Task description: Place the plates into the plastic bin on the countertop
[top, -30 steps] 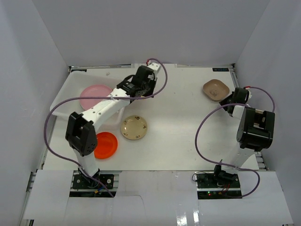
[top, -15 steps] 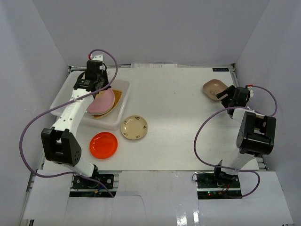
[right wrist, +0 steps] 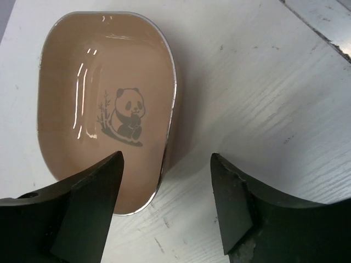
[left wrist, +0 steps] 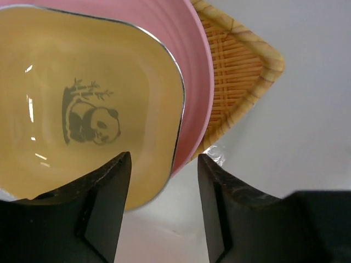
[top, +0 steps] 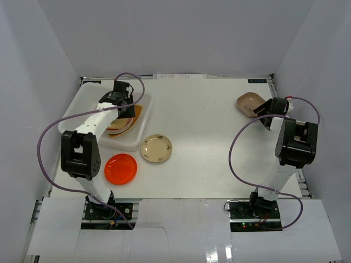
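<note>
The plastic bin (top: 133,141) stands at the back left of the countertop (top: 214,142). In it a yellow square plate (left wrist: 88,109) with a panda lies on a pink plate (left wrist: 196,82), over a tan woven one (left wrist: 244,71). My left gripper (top: 122,104) (left wrist: 163,160) hovers open over them, holding nothing, with the yellow plate's edge just beyond its fingertips. A red-orange plate (top: 120,169) and a cream plate (top: 156,148) lie in front of the bin. At the back right my right gripper (top: 264,110) (right wrist: 165,160) is open beside the brown panda plate (top: 250,103) (right wrist: 104,104), whose near rim lies between the fingers.
Pale grey walls close in the countertop on three sides. The left arm's purple cable (top: 49,137) loops out past the bin's left side. A dark-lined edge (right wrist: 318,27) runs just beyond the brown plate.
The left arm swung from the back centre to over the bin and its jaws opened. The right gripper has opened and edged closer to the brown plate.
</note>
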`<state>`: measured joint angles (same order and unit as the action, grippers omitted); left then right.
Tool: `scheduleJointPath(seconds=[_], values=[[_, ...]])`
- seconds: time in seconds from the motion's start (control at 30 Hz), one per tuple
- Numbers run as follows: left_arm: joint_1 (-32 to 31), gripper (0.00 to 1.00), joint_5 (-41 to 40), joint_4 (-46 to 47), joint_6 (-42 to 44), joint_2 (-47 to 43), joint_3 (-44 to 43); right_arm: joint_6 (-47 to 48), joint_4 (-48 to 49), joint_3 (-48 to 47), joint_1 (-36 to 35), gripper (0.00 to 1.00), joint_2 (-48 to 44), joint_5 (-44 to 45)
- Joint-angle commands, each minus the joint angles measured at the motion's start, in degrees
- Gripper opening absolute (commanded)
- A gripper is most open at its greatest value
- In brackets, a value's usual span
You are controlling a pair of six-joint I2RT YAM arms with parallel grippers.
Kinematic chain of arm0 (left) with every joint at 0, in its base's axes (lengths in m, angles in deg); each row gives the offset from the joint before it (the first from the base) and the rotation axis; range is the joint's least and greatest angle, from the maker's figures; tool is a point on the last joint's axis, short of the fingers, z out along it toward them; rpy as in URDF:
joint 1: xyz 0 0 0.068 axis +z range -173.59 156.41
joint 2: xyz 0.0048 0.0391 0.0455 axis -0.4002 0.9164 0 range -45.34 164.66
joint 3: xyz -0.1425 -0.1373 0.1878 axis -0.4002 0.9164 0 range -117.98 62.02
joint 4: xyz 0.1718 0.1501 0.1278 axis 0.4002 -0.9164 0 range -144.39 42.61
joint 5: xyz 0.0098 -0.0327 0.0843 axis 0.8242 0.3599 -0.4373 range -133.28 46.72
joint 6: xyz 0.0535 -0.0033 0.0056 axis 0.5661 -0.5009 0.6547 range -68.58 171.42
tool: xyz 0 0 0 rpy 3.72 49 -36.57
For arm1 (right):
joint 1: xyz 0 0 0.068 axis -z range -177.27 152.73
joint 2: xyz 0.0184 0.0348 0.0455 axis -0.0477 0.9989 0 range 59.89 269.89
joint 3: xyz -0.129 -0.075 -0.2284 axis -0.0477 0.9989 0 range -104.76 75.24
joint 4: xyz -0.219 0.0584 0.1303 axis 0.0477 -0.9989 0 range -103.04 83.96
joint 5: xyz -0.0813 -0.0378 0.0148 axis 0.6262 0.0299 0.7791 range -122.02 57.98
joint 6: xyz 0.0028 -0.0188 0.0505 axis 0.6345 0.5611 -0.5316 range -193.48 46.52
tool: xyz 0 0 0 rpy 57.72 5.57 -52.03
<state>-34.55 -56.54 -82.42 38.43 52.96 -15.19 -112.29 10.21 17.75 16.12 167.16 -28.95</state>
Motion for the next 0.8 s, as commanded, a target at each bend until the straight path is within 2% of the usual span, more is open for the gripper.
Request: scheduleJointPath(seconds=[0.0, 0.03, 0.07, 0.1, 0.17, 0.23, 0.3, 0.43, 0.6, 0.77], values=[[0.3, 0.64, -2.2, 1.6, -1.0, -2.4, -0.6, -0.1, 0.1, -2.0, -0.2, 0.67, 1.1, 2.3], [0.3, 0.69, -1.6, 2.0, -1.4, -3.0, -0.3, 0.0, 0.1, -1.9, -0.2, 0.61, 1.2, 2.6], [0.3, 0.79, -1.0, 2.2, -1.6, -3.7, -0.1, 0.0, 0.2, -1.8, -0.5, 0.58, 1.2, 2.8], [0.3, 0.83, -0.3, 2.4, -1.9, -4.6, 0.3, 0.0, 0.2, -1.7, -0.5, 0.54, 1.1, 3.2], [0.3, 0.91, 1.8, 3.0, -2.6, -7.4, 0.6, -0.1, 0.3, -1.7, -0.9, 0.39, 0.8, 3.2], [0.3, 0.93, 3.6, 3.5, -3.2, -10.7, 0.5, -0.2, 0.3, -1.5, -1.2, 0.24, 0.6, 3.5], [0.2, 0.98, 6.7, 3.9, -3.6, -12.9, 0.3, -0.5, 0.4, -0.5, -1.7, 0.15, -0.7, 3.9], [0.2, 0.98, 15.9, 7.2, -4.8, -21.5, 1.1, -0.7, 2.7, 2.9, -3.9, 0.08, -7.8, 4.6], [0.1, 0.98, 28.8, 15.1, -7.1, -33.0, 6.4, 0.7, 4.3, 5.4, -10.0, 0.08, -18.1, 4.0], [0.0, 0.98, 34.1, 23.7, -10.1, -44.6, 12.0, 2.1, 2.9, 2.0, -27.1, 0.08, -25.1, 5.8]])
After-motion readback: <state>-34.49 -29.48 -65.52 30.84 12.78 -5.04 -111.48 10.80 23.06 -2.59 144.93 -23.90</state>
